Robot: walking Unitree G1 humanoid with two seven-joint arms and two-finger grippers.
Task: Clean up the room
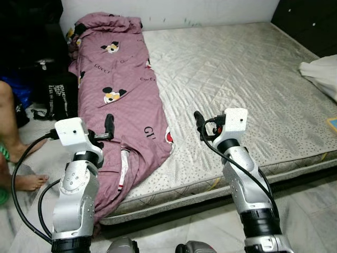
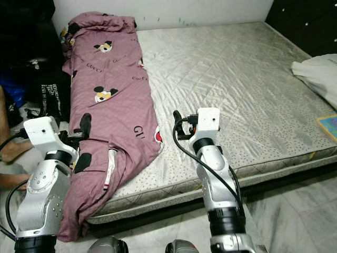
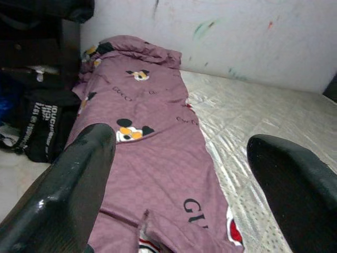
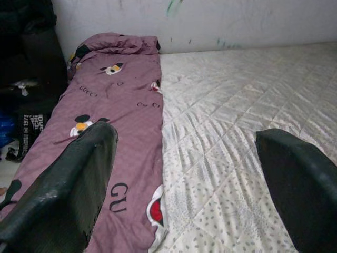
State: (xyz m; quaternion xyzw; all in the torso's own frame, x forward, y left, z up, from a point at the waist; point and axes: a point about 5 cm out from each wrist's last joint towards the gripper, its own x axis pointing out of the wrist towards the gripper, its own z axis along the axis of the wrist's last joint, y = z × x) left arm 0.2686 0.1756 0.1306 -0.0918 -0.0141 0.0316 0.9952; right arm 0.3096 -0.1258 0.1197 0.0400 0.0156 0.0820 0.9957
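A mauve blanket (image 1: 118,89) printed with cartoon mice lies in a long heap along the left side of the grey quilted mattress (image 1: 237,74), its near end drooping over the front edge. My left gripper (image 1: 108,129) hovers open well above the blanket's near part; in the left wrist view the gripper (image 3: 181,142) has nothing between its black fingers (image 3: 73,184). My right gripper (image 1: 201,125) is open over bare mattress, just right of the blanket's near edge, and in the right wrist view the gripper (image 4: 187,137) looks along the blanket (image 4: 116,100).
A white cloth (image 1: 321,74) and a small colourful flat item (image 1: 333,124) lie at the mattress's right edge. A dark cabinet (image 1: 310,21) stands at the back right. On the floor at left are a black bag (image 1: 55,95) and a person's bare foot (image 1: 26,182).
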